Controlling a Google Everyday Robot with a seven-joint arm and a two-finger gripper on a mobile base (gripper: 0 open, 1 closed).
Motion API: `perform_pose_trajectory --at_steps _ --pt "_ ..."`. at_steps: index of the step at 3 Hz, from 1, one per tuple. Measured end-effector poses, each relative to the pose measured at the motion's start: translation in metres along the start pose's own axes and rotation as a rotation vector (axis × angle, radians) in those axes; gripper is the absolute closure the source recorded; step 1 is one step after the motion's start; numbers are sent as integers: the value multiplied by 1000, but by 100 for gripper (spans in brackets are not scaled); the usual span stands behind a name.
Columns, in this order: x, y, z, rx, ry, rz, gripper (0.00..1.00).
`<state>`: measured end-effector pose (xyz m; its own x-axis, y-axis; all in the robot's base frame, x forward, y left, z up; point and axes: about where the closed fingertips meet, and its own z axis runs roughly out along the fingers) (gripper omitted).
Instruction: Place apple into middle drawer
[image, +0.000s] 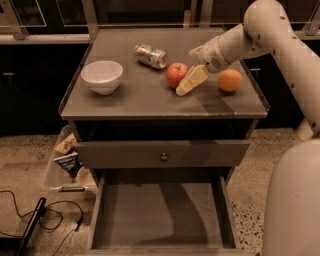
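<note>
The red apple (176, 74) sits on the cabinet top, right of centre. My gripper (187, 70) is right beside it on its right, open and empty. One cream finger (191, 80) lies low along the apple's front right side, and the other (196, 50) is behind it. The middle drawer (160, 220) is pulled out at the bottom of the view, its flat grey floor bare.
A white bowl (102, 76) stands at the left of the top, a crushed can (150, 55) lies behind the apple, and an orange (230, 80) sits right of the gripper. A closed drawer front with a knob (163, 157) is above the open drawer. A bin of snack packets (66, 160) and cables (35, 220) are on the floor at left.
</note>
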<state>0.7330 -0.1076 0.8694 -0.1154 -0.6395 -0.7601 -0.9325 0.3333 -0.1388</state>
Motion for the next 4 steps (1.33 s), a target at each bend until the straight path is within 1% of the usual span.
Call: perform_pose_trajectory --at_steps 1,2,3,4 --pt "2 -2 12 -41 -24 26 0" --pt "1 -3 12 -42 -27 26 19" --pt "1 -3 12 -42 -27 26 43" --pt "1 -3 12 -42 -27 26 65"
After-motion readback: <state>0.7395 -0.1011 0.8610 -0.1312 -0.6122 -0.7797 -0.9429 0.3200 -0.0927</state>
